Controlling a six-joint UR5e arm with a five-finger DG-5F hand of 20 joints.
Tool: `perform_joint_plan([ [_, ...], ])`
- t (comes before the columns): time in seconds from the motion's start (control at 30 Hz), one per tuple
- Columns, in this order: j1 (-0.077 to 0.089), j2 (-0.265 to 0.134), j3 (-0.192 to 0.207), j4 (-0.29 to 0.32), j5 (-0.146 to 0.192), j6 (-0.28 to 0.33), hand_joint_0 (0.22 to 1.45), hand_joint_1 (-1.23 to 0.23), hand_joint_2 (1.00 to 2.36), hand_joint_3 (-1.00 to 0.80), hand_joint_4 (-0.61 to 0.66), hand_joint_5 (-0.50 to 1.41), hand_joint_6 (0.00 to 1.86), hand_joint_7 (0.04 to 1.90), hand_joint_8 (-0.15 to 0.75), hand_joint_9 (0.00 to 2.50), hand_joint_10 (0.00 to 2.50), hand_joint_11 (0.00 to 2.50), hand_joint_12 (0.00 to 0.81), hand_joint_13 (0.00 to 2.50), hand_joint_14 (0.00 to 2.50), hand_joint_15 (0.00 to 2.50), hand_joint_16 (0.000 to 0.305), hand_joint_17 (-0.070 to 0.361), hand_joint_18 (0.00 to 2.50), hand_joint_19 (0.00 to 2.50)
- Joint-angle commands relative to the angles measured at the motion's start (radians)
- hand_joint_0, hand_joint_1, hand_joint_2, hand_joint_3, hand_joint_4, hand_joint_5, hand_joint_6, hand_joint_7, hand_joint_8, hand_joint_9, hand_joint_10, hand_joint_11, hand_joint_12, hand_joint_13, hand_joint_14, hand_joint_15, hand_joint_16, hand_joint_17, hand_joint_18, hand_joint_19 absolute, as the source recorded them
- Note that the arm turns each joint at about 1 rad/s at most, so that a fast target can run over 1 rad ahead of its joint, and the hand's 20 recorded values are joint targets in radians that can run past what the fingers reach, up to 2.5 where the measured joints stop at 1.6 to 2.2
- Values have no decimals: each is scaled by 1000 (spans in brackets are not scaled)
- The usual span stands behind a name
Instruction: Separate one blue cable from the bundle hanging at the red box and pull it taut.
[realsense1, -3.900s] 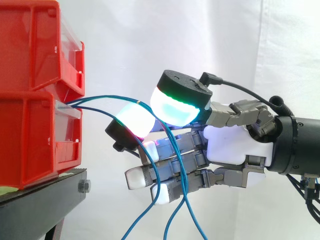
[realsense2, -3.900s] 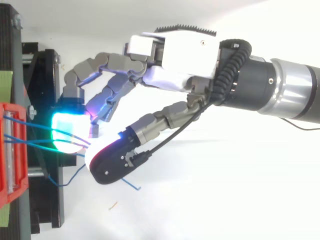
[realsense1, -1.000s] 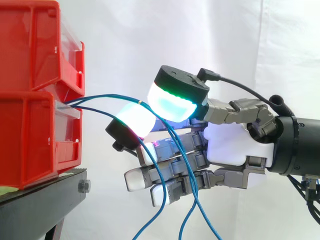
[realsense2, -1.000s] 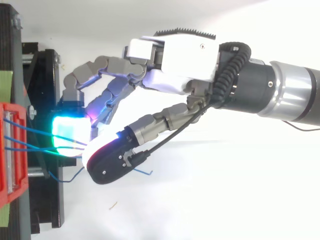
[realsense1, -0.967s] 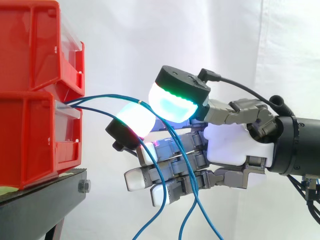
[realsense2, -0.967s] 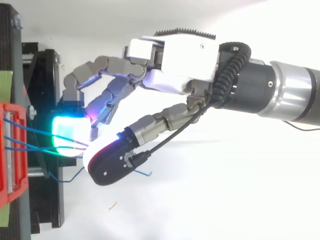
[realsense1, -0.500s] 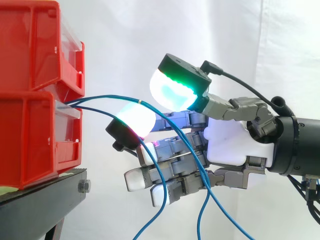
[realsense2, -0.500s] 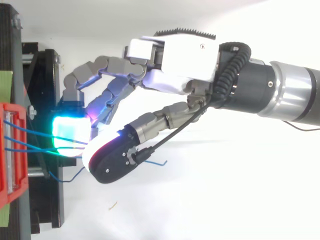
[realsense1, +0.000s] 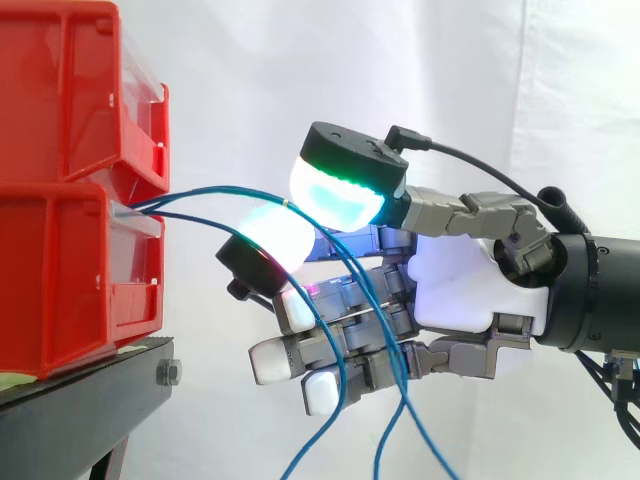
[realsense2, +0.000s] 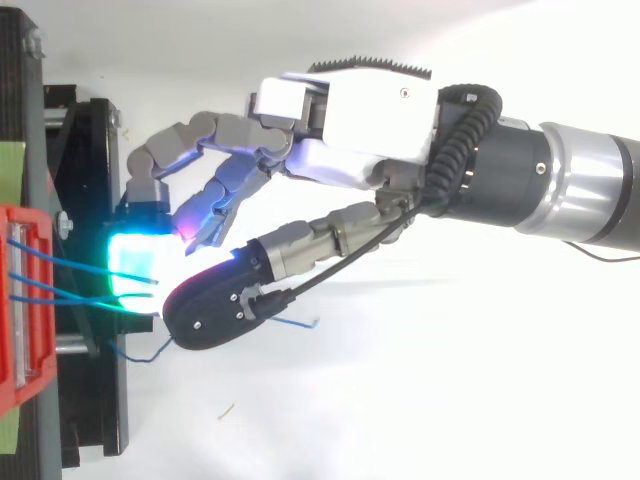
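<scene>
Just off the right edge of the black stand (realsense1: 90, 400), the hand (realsense1: 470, 285) had two blue cables (realsense1: 215, 189) between its thumb and a curled finger. The other cable (realsense1: 190, 216) drooped past its fingers. All came from the lower red box (realsense1: 60, 270), before a white curtain (realsense1: 250, 80).

Down low on the left, a black stand (realsense1: 90, 405) with a silver bolt (realsense1: 168, 373) in its end face, white curtain (realsense1: 400, 70) hanging in folds behind, and, from above, a green strip (realsense2: 10, 165) along the stand's edge.
</scene>
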Motion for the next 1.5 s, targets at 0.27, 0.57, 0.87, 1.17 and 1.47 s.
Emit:
perform_joint_plan([
  [0.27, 0, 2, -2, -32, -5, -34, 658, -839, 1020, -154, 82, -193, 902, 1193, 378, 771, 16, 758, 416, 765, 17, 472, 53, 120, 840, 454],
  [0.57, 0, 2, 0, -103, -32, -44, 732, -907, 1016, -292, 112, -204, 903, 1203, 367, 751, 16, 762, 412, 759, 16, 469, 53, 118, 831, 449],
  [0.87, 0, 8, 0, -123, -38, -44, 817, -930, 1004, -445, 110, -203, 909, 1140, 360, 752, 15, 780, 406, 760, 16, 471, 51, 116, 814, 444],
  [1.17, 0, 9, -2, -123, -38, -44, 724, -895, 1000, -500, 157, -186, 900, 1168, 362, 768, 17, 764, 402, 772, 17, 470, 51, 115, 839, 431],
  [1.47, 0, 11, 0, -134, -34, -40, 637, -728, 1000, -500, 154, -162, 867, 1185, 373, 821, 16, 732, 406, 796, 15, 469, 51, 116, 856, 460],
])
